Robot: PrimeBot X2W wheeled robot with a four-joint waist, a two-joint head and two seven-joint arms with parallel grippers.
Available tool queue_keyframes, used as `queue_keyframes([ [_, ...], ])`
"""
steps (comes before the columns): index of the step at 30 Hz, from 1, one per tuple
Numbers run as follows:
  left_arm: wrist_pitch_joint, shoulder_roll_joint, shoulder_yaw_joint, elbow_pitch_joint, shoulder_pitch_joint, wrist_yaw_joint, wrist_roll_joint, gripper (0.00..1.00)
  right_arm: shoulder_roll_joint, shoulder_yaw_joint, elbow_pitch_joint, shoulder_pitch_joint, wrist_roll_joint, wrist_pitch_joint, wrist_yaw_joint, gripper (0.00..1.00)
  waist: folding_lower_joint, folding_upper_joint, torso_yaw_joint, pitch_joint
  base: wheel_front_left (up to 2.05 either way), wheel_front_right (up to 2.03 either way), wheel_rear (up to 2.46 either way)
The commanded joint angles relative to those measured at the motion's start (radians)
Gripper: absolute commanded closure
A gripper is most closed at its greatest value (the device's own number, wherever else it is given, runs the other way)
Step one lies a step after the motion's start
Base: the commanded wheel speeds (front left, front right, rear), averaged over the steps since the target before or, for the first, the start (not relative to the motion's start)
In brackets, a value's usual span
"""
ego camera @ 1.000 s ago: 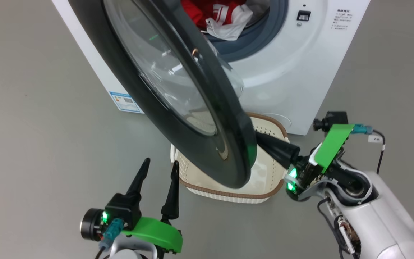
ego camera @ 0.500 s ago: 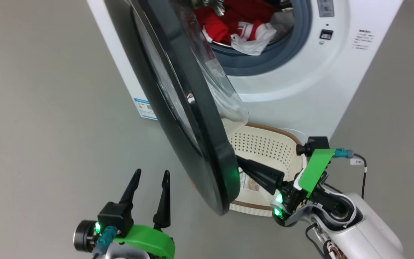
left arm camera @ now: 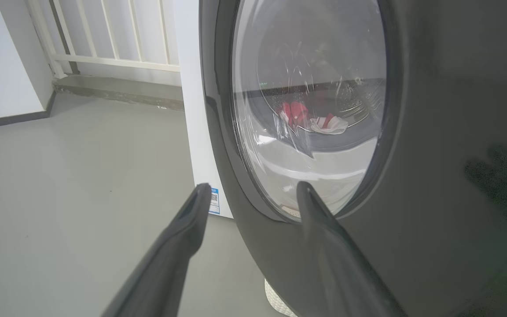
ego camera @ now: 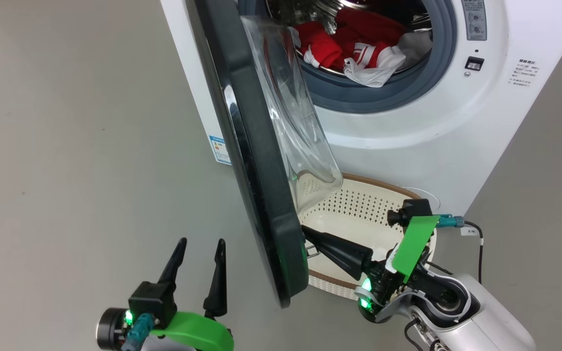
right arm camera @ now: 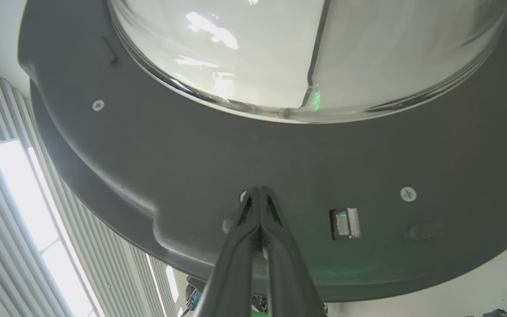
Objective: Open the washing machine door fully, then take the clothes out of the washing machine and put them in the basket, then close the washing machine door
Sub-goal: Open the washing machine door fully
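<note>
The washing machine [ego camera: 408, 126] stands at the upper right with its drum exposed. Red and white clothes [ego camera: 359, 48] lie inside. The washing machine door [ego camera: 256, 195] hangs swung out, its black rim edge-on and its glass bowl [ego camera: 295, 122] facing the machine. My right gripper [ego camera: 306, 233] is shut, its tips pressed against the door's inner face [right arm camera: 192, 154] below the glass [right arm camera: 302, 53]. My left gripper [ego camera: 201, 242] stands open on the door's outer side, apart from it. In the left wrist view my left gripper [left arm camera: 253, 191] frames the door's window [left arm camera: 306, 110]. The basket [ego camera: 359, 202] sits under the door, partly hidden.
Grey floor spreads to the left of the machine. A blue label sticker [ego camera: 219, 148] marks its side. A white railing [left arm camera: 117, 44] and wall close the far end. The door's latch [right arm camera: 345, 222] shows beside my right fingertips. My right forearm [ego camera: 456, 312] hangs over the basket's near corner.
The door has swung further out and now stands edge-on, with my shut right gripper staying against its inner face. The head camera has shifted too. My left gripper stays open.
</note>
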Motion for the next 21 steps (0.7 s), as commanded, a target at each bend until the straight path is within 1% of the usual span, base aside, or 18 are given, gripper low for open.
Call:
queue_keyframes([
  [1,-0.012,0.011,0.037,-0.022,-0.004,-0.007,0.016,0.00,0.020,0.017,-0.034,0.002,0.012,-0.013,0.004,1.00,0.0000,0.0000,0.002,0.001,0.00,0.00,0.00],
  [7,-0.012,0.011,0.039,-0.027,-0.002,-0.005,0.013,0.00,0.020,-0.006,-0.044,0.012,0.022,-0.044,0.004,1.00,0.0000,0.0000,-0.004,0.005,0.00,0.00,0.00],
  [12,-0.012,0.011,0.038,-0.029,-0.001,-0.004,0.009,0.00,0.020,-0.075,-0.097,0.052,0.041,-0.087,0.004,1.00,0.0000,0.0000,-0.015,0.007,0.00,0.00,0.00],
  [13,-0.012,0.011,0.039,-0.030,-0.001,-0.003,0.008,0.00,0.020,-0.093,-0.113,0.064,0.040,-0.100,0.004,0.88,0.0000,0.0000,-0.017,0.008,0.00,0.00,0.00],
  [14,-0.012,0.011,0.039,-0.030,-0.001,-0.003,0.008,0.00,0.020,-0.109,-0.128,0.077,0.035,-0.110,0.004,0.63,0.0000,0.0000,-0.020,0.008,0.00,0.00,0.00],
  [15,-0.012,0.011,0.040,-0.031,-0.001,-0.003,0.007,0.00,0.020,-0.126,-0.147,0.092,0.029,-0.118,0.004,0.52,0.0000,0.0000,-0.022,0.008,0.00,0.00,0.00],
  [16,-0.012,0.011,0.041,-0.031,-0.001,-0.003,0.007,0.00,0.020,-0.144,-0.167,0.108,0.019,-0.127,0.004,0.11,0.0000,0.0000,-0.024,0.008,0.00,0.00,0.00],
  [17,-0.012,0.011,0.041,-0.032,0.000,-0.004,0.006,0.00,0.020,-0.163,-0.186,0.127,0.009,-0.140,0.004,0.00,0.0000,0.0000,-0.026,0.008,0.00,0.00,0.00],
  [21,-0.012,0.011,0.042,-0.035,0.002,-0.001,0.003,0.00,0.020,-0.212,-0.234,0.186,-0.024,-0.182,0.004,0.00,0.0000,0.0000,-0.034,0.006,0.00,0.00,0.00],
])
